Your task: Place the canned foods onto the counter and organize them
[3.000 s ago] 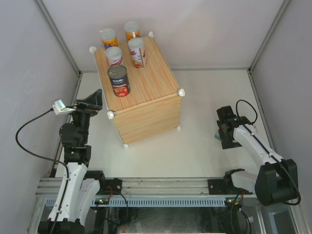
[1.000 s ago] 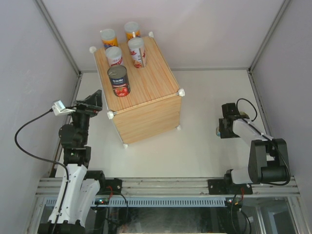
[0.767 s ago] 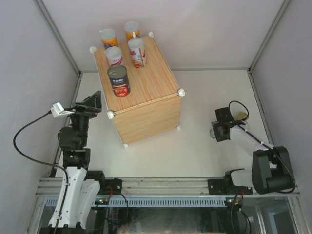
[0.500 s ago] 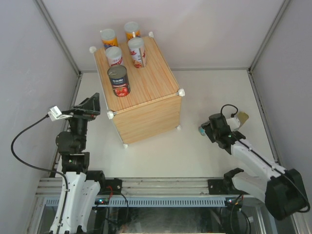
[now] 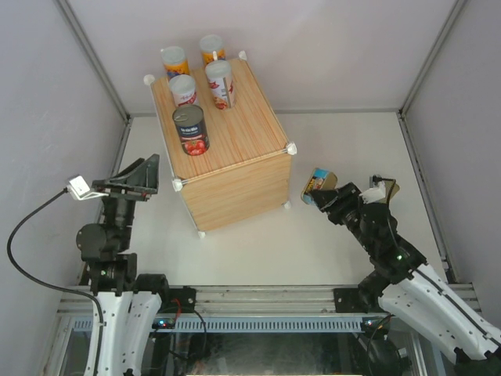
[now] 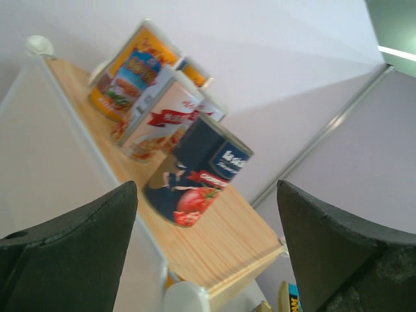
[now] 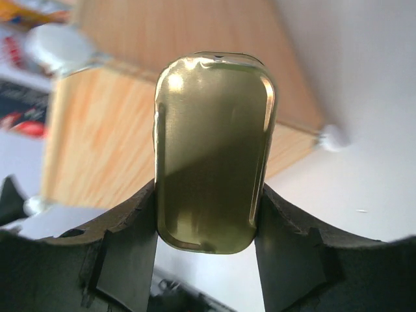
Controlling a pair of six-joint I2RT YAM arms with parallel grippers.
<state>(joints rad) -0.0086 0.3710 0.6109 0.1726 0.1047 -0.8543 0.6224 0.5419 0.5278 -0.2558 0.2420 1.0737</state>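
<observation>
White table under me, with the counter (image 5: 243, 141) standing toward its far left corner. Four slim cans (image 5: 221, 83) crowd the far left corner of the counter top, and the dark tomato can (image 5: 191, 130) stands upright by its left edge. My right gripper (image 5: 327, 196) is clamped on a flat gold tin (image 7: 211, 162), held on edge above the table just off the counter's near right corner. My left gripper (image 5: 145, 174) hangs wide and empty beside the counter's near left corner
</observation>
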